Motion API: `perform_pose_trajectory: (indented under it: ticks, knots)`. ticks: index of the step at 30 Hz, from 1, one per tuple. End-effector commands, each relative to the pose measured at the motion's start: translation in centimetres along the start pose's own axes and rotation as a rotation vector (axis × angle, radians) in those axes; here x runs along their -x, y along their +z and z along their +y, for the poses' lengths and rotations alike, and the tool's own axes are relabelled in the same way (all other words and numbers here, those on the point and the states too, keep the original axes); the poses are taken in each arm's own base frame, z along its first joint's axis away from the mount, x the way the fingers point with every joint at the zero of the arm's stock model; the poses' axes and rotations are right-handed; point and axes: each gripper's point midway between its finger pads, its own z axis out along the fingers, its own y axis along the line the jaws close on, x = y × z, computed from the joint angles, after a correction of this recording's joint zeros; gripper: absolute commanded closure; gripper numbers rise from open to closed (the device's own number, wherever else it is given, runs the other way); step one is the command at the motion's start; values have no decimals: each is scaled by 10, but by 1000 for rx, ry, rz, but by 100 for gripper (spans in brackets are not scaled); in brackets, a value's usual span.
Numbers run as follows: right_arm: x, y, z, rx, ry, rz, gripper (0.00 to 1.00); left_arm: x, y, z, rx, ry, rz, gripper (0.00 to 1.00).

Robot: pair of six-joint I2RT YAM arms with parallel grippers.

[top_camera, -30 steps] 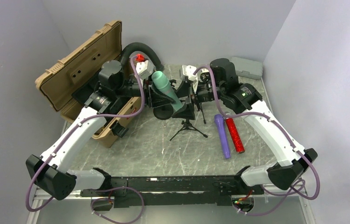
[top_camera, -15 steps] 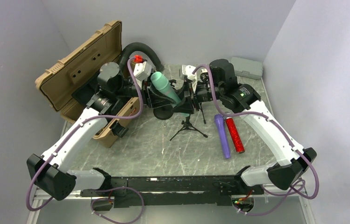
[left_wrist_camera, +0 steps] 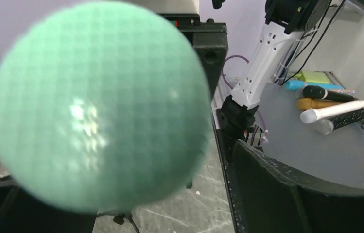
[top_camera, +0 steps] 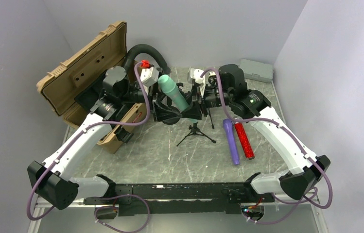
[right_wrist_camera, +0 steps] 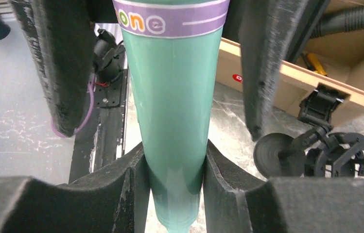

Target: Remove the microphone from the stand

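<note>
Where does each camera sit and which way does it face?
Top external: above and behind the robot, looking down on the table; left arm and right arm show.
Left wrist: on the left arm, facing the microphone head up close; the left gripper flanks it.
Right wrist: on the right arm, facing the microphone handle, right gripper shut on it.
Shared: all three show the microphone.

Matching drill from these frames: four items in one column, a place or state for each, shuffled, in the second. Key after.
1. green microphone
2. purple microphone
3. tan case
4. tripod stand

A. lid open, far left
B. lying flat beside the red microphone
C. standing on its legs, centre
D. clamped in the right pincer

Pairs: 1-D, 2-B, 3-A, 4-C
</note>
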Motion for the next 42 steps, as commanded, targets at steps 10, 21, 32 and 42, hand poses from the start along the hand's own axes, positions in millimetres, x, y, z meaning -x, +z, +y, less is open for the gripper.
perform_pose_trajectory:
  ticks: [10, 21, 32, 42]
  knots:
    - [38, -90, -28, -334, 22, -214, 100, 24, -26, -6, 145, 152, 66, 1]
    - [-23, -217, -81, -1042, 144, -147, 100, 26, -43, -15, 216, 208, 97, 1]
    - [-181, -279, -113, -1244, 456, 195, 100, -12, -65, -8, 334, 244, 200, 1]
    - [-317, -297, -109, -1103, 691, 531, 100, -37, -72, -12, 337, 240, 252, 0]
